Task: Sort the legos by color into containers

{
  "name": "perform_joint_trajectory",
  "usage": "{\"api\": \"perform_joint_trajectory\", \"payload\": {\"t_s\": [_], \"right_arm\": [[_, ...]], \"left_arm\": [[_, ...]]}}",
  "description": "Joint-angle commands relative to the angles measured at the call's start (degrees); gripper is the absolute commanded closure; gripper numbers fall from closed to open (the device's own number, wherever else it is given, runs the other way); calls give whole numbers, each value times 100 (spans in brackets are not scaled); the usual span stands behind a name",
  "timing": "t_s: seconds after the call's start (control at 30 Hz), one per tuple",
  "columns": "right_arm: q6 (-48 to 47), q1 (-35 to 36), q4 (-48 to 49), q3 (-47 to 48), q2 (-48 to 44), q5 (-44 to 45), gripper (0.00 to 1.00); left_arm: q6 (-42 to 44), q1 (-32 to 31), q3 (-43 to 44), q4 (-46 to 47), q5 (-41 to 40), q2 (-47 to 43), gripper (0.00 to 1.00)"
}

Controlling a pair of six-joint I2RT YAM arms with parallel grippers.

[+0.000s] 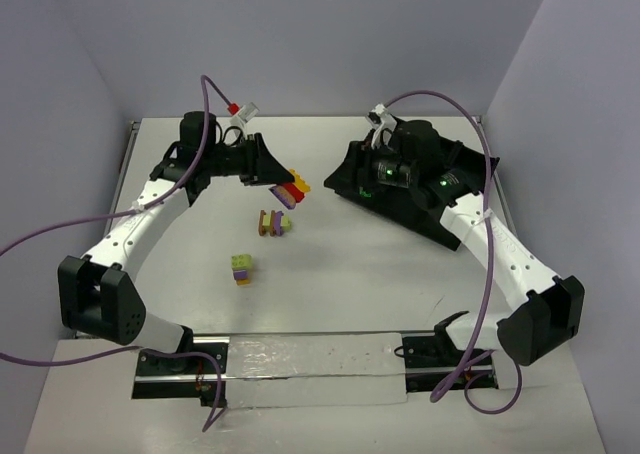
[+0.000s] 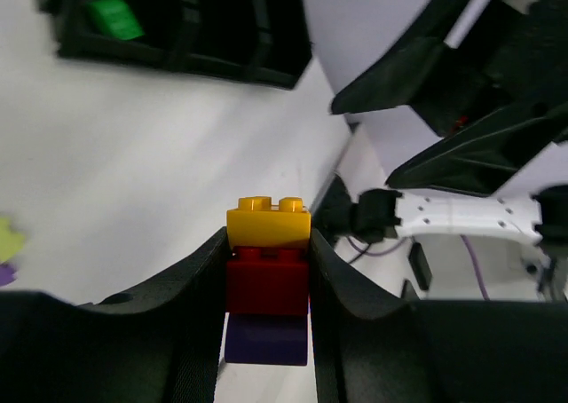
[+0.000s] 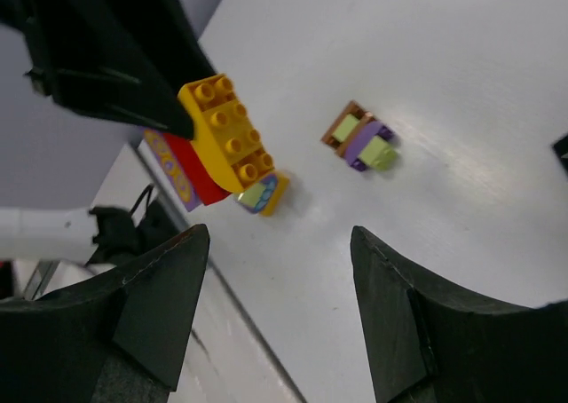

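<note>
My left gripper point(image 1: 278, 177) is shut on a stack of three legos, held above the table: yellow point(image 2: 268, 224) at the tip, red point(image 2: 266, 283) in the middle, purple point(image 2: 266, 341) nearest the wrist. The stack point(image 3: 217, 141) also shows in the right wrist view. My right gripper point(image 3: 280, 270) is open and empty, hovering by the black divided tray point(image 1: 440, 229). A brown, purple and yellow-green cluster point(image 1: 273, 223) lies mid-table. It also shows in the right wrist view point(image 3: 361, 137). A yellow-green, purple and orange cluster point(image 1: 241, 268) lies nearer the front. A green brick point(image 2: 114, 17) lies in a tray compartment.
The tray point(image 2: 177, 30) sits at the back right under the right arm. Purple cables loop from both arms. A metal rail point(image 1: 310, 359) runs along the near table edge. Grey walls close the back and sides.
</note>
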Motion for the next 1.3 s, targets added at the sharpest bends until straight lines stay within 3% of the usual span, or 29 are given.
{"api": "perform_joint_trajectory", "payload": {"t_s": [0.0, 0.17, 0.6, 0.83, 1.27], "right_arm": [[-291, 8, 404, 300, 78, -1565, 26], [-49, 8, 712, 375, 302, -2225, 22], [561, 37, 1596, 494, 779, -3036, 19], [1263, 70, 2476, 394, 1059, -3424, 27], [1314, 207, 2603, 426, 1225, -3642, 42]], "left_arm": [[-538, -10, -230, 1599, 1349, 7, 100], [-972, -13, -306, 2376, 1593, -9, 100], [-927, -22, -285, 2573, 2033, -120, 100], [-866, -48, -280, 2523, 2084, -172, 100], [-878, -57, -267, 2558, 2091, -218, 100]]}}
